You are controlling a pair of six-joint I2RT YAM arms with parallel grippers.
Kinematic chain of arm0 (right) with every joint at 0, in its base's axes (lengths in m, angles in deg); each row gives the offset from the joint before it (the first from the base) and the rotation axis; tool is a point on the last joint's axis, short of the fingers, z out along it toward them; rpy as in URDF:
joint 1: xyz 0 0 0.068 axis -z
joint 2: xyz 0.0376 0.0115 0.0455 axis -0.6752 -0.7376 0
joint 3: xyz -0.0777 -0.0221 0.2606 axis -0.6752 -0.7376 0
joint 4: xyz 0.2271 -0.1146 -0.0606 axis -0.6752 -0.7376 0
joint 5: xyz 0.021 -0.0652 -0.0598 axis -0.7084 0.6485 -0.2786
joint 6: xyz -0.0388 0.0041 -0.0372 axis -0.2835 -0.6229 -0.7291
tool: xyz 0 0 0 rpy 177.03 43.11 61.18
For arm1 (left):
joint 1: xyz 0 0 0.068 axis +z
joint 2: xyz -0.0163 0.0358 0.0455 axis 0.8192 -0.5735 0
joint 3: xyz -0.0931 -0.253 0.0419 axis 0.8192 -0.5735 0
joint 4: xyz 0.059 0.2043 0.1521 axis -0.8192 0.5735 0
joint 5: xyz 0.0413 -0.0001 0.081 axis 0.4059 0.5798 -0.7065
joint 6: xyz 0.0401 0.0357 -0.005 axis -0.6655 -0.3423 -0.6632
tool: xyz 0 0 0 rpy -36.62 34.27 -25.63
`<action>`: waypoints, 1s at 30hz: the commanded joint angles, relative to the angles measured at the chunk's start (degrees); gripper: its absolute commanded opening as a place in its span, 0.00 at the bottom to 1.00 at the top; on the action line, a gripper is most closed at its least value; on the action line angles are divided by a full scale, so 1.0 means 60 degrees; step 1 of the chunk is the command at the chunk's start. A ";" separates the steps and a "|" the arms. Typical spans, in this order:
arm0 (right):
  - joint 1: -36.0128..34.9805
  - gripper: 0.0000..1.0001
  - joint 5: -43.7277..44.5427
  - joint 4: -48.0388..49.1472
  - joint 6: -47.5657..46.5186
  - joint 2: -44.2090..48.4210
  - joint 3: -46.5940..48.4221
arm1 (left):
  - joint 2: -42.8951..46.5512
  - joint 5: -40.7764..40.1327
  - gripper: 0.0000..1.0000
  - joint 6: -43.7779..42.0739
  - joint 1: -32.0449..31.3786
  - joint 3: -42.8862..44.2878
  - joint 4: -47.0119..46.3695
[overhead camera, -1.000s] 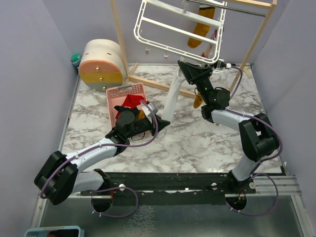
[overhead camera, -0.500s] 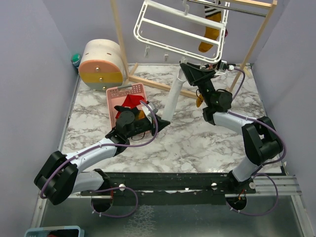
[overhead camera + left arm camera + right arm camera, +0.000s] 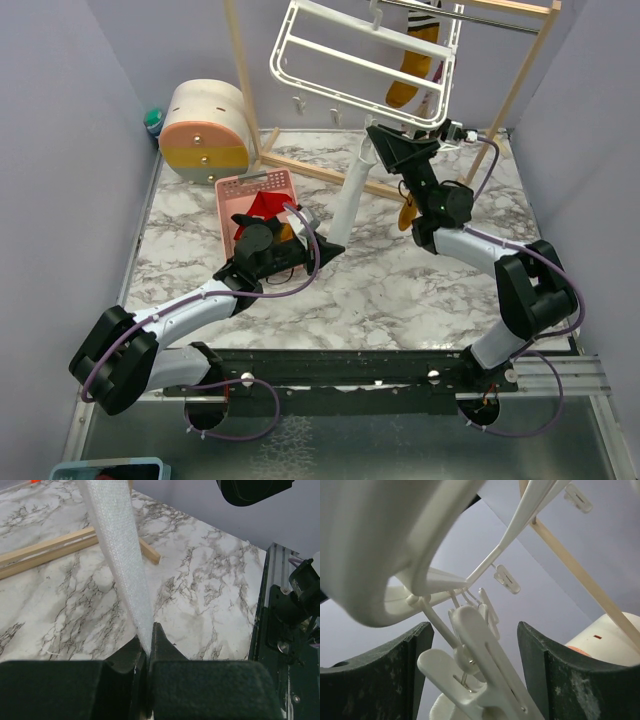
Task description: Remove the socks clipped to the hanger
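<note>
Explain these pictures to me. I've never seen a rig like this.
Two robot arms are bolted to the near edge of a marble table, and each ends in a two-finger pincer. The wide picture looks down from above and behind the arms. The other two pictures come from cameras on the wrists.

A white hanger with small clips hangs from a wooden rack, and a yellow sock is on it. On the table sit a pink basket holding a red sock, and a round wooden box.

The left pincer is shut on the end of a white sock that stretches up toward the hanger. The right pincer is open, with one clip between its fingers.
</note>
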 commanded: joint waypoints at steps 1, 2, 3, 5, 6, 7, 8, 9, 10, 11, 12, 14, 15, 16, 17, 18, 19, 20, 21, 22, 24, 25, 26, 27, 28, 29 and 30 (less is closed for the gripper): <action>-0.0133 0.69 0.0100 0.0383 0.0097 0.0104 0.0278 | -0.0028 0.0271 0.00 0.0102 -0.0055 0.0080 0.0333; -0.0145 0.67 0.0076 0.0428 0.0105 0.0062 0.0314 | -0.0011 0.0264 0.00 0.0112 -0.0060 0.0076 0.0333; -0.0172 0.65 0.0066 0.0481 0.0124 0.0006 0.0321 | 0.0013 0.0270 0.00 0.0112 -0.0062 0.0062 0.0333; -0.0213 0.62 0.0069 0.0528 0.0130 -0.0028 0.0341 | 0.0054 0.0257 0.00 0.0118 -0.0063 0.0040 0.0333; -0.0232 0.61 0.0082 0.0550 0.0128 -0.0035 0.0335 | 0.0071 0.0247 0.00 0.0120 -0.0063 0.0023 0.0333; -0.0247 0.60 0.0090 0.0586 0.0105 -0.0051 0.0336 | 0.0087 0.0243 0.00 0.0129 -0.0063 0.0003 0.0340; -0.0262 0.58 0.0104 0.0634 0.0091 -0.0043 0.0323 | 0.0124 0.0235 0.00 0.0132 -0.0061 -0.0007 0.0347; -0.0266 0.56 0.0117 0.0657 0.0093 -0.0041 0.0311 | 0.0133 0.0225 0.00 0.0133 -0.0062 -0.0021 0.0348; -0.0266 0.52 0.0122 0.0651 0.0083 -0.0029 0.0300 | 0.0146 0.0215 0.00 0.0136 -0.0063 -0.0029 0.0348; -0.0266 0.49 0.0114 0.0648 0.0069 -0.0024 0.0302 | 0.0163 0.0213 0.00 0.0133 -0.0059 -0.0033 0.0348; -0.0266 0.47 0.0122 0.0638 0.0067 -0.0024 0.0299 | 0.0152 0.0209 0.00 0.0142 -0.0062 -0.0030 0.0348; -0.0281 0.45 0.0112 0.0659 0.0075 -0.0022 0.0307 | 0.0157 0.0209 0.00 0.0146 -0.0070 -0.0030 0.0358; -0.0281 0.43 0.0113 0.0667 0.0069 -0.0022 0.0289 | 0.0150 0.0214 0.00 0.0149 -0.0063 -0.0030 0.0360; -0.0281 0.41 0.0113 0.0685 0.0071 -0.0022 0.0285 | 0.0145 0.0215 0.00 0.0149 -0.0076 -0.0030 0.0362; -0.0281 0.38 0.0125 0.0696 0.0072 -0.0022 0.0262 | 0.0150 0.0222 0.00 0.0148 -0.0077 -0.0030 0.0362; -0.0281 0.37 0.0127 0.0703 0.0075 -0.0014 0.0267 | 0.0163 0.0219 0.00 0.0158 -0.0070 -0.0030 0.0362; -0.0281 0.36 0.0118 0.0697 0.0080 -0.0008 0.0247 | 0.0165 0.0226 0.00 0.0162 -0.0069 -0.0031 0.0362; -0.0281 0.33 0.0117 0.0699 0.0088 -0.0007 0.0241 | 0.0165 0.0227 0.00 0.0167 -0.0073 -0.0030 0.0362; -0.0281 0.30 0.0119 0.0692 0.0089 -0.0014 0.0247 | 0.0178 0.0225 0.00 0.0166 -0.0077 -0.0037 0.0362; -0.0290 0.28 0.0124 0.0699 0.0099 -0.0017 0.0243 | 0.0191 0.0216 0.00 0.0175 -0.0077 -0.0043 0.0362; -0.0294 0.22 0.0111 0.0684 0.0116 -0.0029 0.0240 | 0.0194 0.0205 0.00 0.0173 -0.0077 -0.0055 0.0362; -0.0294 0.16 0.0103 0.0678 0.0118 -0.0022 0.0251 | 0.0187 0.0208 0.00 0.0178 -0.0077 -0.0060 0.0362; -0.0304 0.09 0.0117 0.0675 0.0139 -0.0022 0.0229 | 0.0194 0.0196 0.00 0.0188 -0.0077 -0.0077 0.0373; -0.0304 0.02 0.0119 0.0655 0.0149 -0.0022 0.0228 | 0.0187 0.0190 0.00 0.0191 -0.0085 -0.0072 0.0373; -0.0289 0.01 0.0119 0.0637 0.0143 -0.0022 0.0222 | 0.0170 0.0184 0.00 0.0202 -0.0091 -0.0064 0.0377; -0.0295 0.01 0.0123 0.0639 0.0147 -0.0018 0.0199 | 0.0169 0.0183 0.00 0.0213 -0.0092 -0.0063 0.0377; -0.0305 0.01 0.0127 0.0657 0.0144 -0.0008 0.0198 | 0.0175 0.0172 0.00 0.0207 -0.0092 -0.0059 0.0377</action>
